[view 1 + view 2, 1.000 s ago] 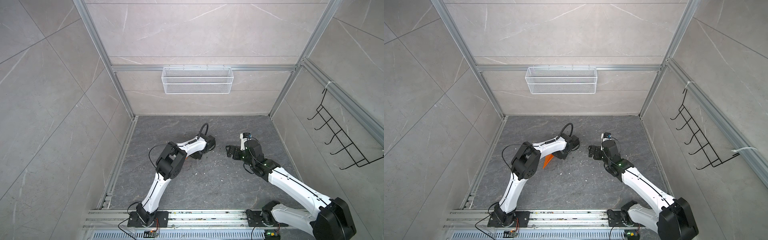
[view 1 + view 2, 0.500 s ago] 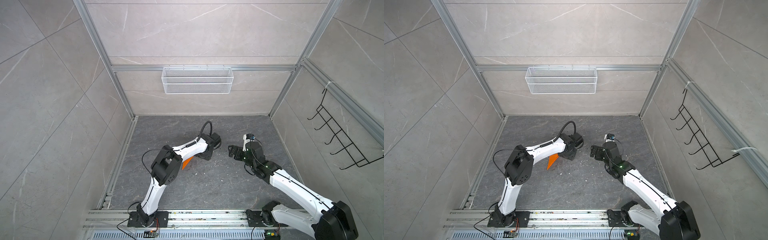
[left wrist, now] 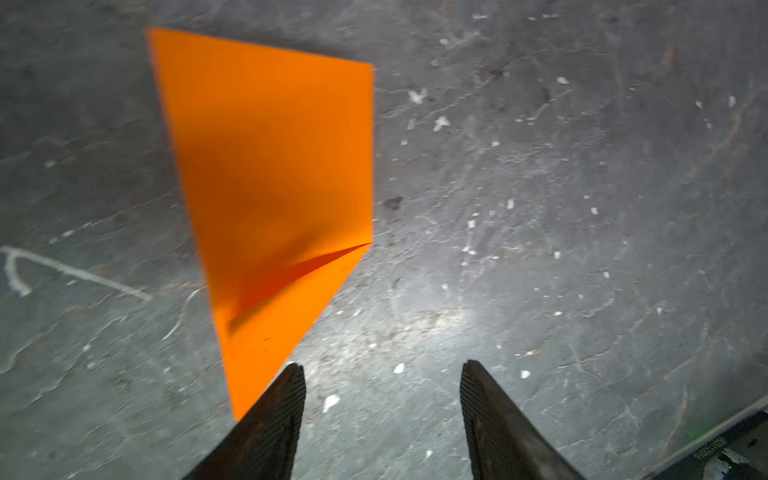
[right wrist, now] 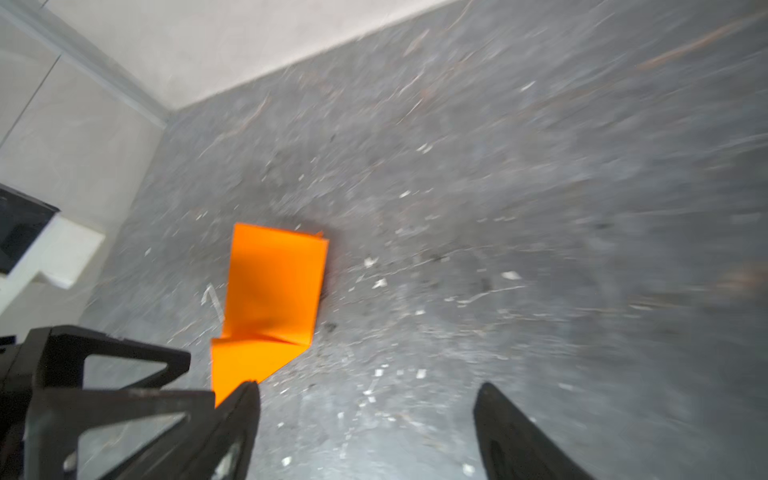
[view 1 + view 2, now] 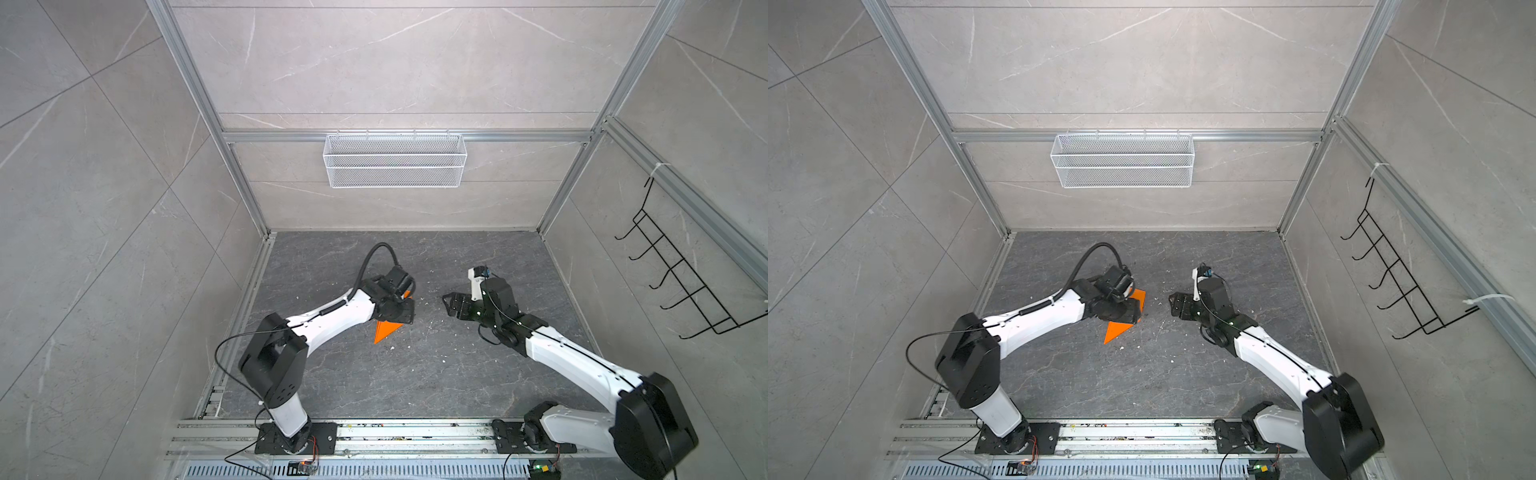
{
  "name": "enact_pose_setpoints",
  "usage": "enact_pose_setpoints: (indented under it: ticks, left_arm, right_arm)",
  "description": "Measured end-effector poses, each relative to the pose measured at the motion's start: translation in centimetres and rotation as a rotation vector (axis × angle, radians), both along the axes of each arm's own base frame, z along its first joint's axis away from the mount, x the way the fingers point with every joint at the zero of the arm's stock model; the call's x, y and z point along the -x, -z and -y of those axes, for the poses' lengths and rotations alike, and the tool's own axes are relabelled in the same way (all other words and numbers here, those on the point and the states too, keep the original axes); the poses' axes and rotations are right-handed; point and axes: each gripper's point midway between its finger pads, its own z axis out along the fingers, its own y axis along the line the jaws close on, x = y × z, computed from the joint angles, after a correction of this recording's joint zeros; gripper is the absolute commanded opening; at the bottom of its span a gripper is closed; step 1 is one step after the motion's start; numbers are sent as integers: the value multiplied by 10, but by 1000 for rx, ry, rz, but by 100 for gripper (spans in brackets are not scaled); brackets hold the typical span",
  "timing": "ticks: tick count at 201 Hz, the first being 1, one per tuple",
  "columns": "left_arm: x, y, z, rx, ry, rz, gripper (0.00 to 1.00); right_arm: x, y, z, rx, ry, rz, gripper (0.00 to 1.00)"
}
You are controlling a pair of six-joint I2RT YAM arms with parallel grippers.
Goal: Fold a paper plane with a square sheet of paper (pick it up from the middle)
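Scuffed grey slate (image 5: 436, 374) bears the square sheet of paper (image 3: 274, 187), partly folded, just beside my left gripper (image 3: 382, 368), whose jaws stand parted and empty. My right gripper (image 4: 366, 387), farther off from the left one, gapes empty too. The paper looks light, limp and slippery; I'd pinch where a fold lifts.

Dark grey, stone-veined floor (image 5: 415, 374) of the cell, bounded at its near edge by a metal rail (image 5: 395, 432). A single piece of orange paper (image 5: 384, 331) lies on it, left of centre and partly hidden in both top views. The left wrist view shows it as a four-sided shape tapering to a point, with one creased flap lifting slightly off the layer beneath. Small white flecks (image 3: 330, 402) are scattered over the floor around the paper, and a pale forked scratch (image 3: 62, 270) marks the surface near its long edge.
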Motion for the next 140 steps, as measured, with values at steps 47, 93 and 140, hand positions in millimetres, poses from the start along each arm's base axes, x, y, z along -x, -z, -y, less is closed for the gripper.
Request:
enact_pose_setpoints:
  ticks: [47, 93, 140]
  left_arm:
    - [1, 33, -42, -31, -97, -47, 37]
    - [-16, 51, -47, -25, -137, -46, 29]
    - [-21, 71, -59, -21, -182, -83, 22]
  right_arm:
    - [5, 27, -67, -102, -196, -97, 76]
    - [11, 33, -128, -192, -352, -138, 68]
    - [19, 56, -154, -261, -418, -235, 43]
